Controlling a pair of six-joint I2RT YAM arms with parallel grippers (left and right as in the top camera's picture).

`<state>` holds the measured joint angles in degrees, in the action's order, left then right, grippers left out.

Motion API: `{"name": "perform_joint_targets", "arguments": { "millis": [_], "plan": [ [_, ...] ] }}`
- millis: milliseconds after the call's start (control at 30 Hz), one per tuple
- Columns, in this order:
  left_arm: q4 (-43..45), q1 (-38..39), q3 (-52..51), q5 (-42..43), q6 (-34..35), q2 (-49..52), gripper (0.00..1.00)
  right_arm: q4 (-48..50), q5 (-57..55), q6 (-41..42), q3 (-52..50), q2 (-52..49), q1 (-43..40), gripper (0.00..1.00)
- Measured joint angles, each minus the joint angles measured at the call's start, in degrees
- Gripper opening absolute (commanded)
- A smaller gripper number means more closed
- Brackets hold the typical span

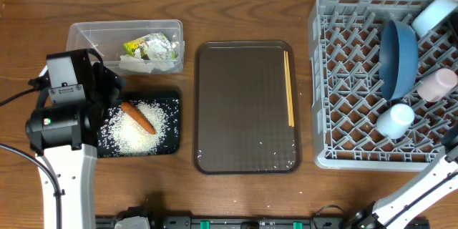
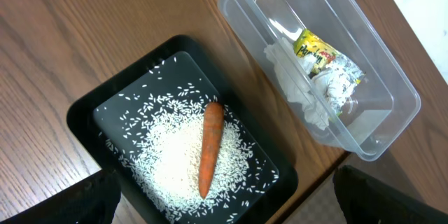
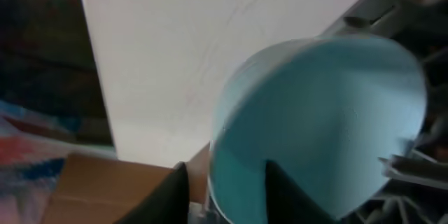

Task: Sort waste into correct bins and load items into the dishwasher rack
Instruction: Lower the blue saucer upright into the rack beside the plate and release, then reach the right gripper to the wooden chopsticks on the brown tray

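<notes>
The grey dishwasher rack (image 1: pixel 336 79) at the right holds a dark-blue bowl (image 1: pixel 398 56) on edge, a pinkish-white cup (image 1: pixel 438 84) and a pale-blue cup (image 1: pixel 396 120). The small light-blue bowl (image 1: pixel 434 14) (image 3: pixel 322 126) stands in its far corner. My right gripper (image 3: pixel 225 171) is open, its fingers either side of that bowl's rim with a gap showing. Rice (image 2: pixel 175 154) and a carrot (image 2: pixel 210 147) lie in the black tray (image 2: pixel 84 119). The clear tub (image 2: pixel 392 105) holds the wrapper (image 2: pixel 318 52) and tissue (image 2: pixel 294 87). My left gripper (image 2: pixel 224 182) (image 1: pixel 107 89) hangs open above the black tray, empty.
Chopsticks (image 1: pixel 289 89) lie along the right side of the brown serving tray (image 1: pixel 243 114) in the middle of the wooden table, with a few stray rice grains (image 1: pixel 275 154) near its front. The right arm's link (image 1: pixel 422 186) crosses the rack's front right corner.
</notes>
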<state>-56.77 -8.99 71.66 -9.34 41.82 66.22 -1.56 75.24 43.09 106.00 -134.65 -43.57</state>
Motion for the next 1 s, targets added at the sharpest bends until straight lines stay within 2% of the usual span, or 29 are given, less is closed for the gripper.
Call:
{"name": "perform_joint_targets", "arguments": {
  "millis": [67,200,300,400,533,700,867,1000],
  "plan": [
    [0.0,0.0,0.0,0.0,-0.02,0.0,0.99,-0.85,-0.04,-0.66,0.0,0.0,-0.07,0.6],
    [0.0,0.0,0.0,0.0,-0.02,0.0,0.99,-7.28,-1.51,-2.19,0.07,0.11,-0.28,0.62],
    [0.0,0.0,0.0,0.0,-0.02,0.0,0.99,-19.45,-6.67,-5.86,-0.04,0.92,-0.68,0.64],
    [0.0,0.0,0.0,0.0,0.0,0.0,0.99,-32.76,-17.94,-11.21,-0.74,4.61,-1.16,0.69],
    [0.0,0.0,0.0,0.0,-0.02,0.0,0.99,-42.01,-36.65,-16.33,-1.07,15.26,-1.25,0.8],
    [0.0,0.0,0.0,0.02,0.0,0.0,0.99,-44.02,-51.01,-19.1,-0.61,33.11,-1.27,0.99],
    [0.0,0.0,0.0,0.0,-0.02,0.0,0.99,-44.48,-52.5,-19.67,0.07,45.99,-0.98,0.99],
    [0.0,0.0,0.0,0.02,-0.02,0.0,0.99,-46.21,-40.02,-19.63,0.07,52.35,1.07,0.99]
  ]
}}
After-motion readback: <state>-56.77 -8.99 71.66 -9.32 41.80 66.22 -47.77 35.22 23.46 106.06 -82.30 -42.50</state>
